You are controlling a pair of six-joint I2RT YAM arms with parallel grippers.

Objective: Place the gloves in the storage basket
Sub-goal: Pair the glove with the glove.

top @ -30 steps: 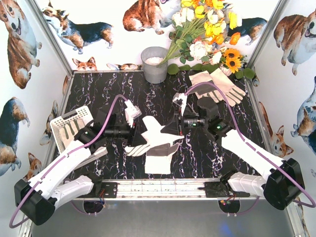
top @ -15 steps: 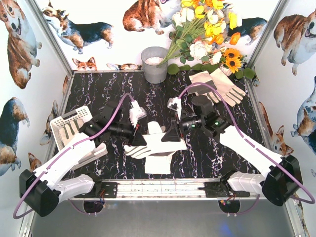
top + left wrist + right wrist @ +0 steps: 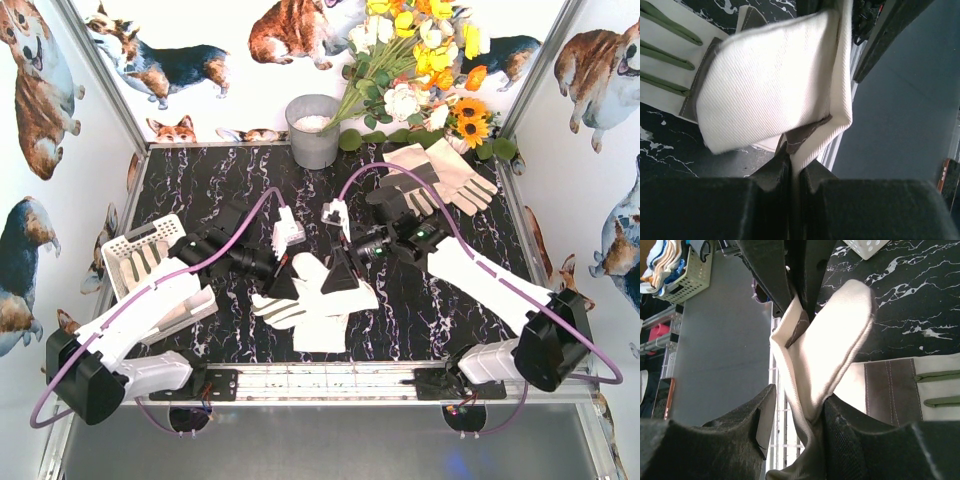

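Cream glove (image 3: 770, 80) pinched by left gripper (image 3: 794, 167); right gripper (image 3: 800, 405), angled inward, jaws parted around it.

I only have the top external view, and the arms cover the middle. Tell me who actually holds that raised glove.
Observer: The left wrist view shows the left gripper shut on the folded edge of the glove.
Operator: Now report the right one.
Observer: In its own wrist view the right gripper has its jaws apart. The fabric runs between them with a clear gap on one side, so it is not pinched there.
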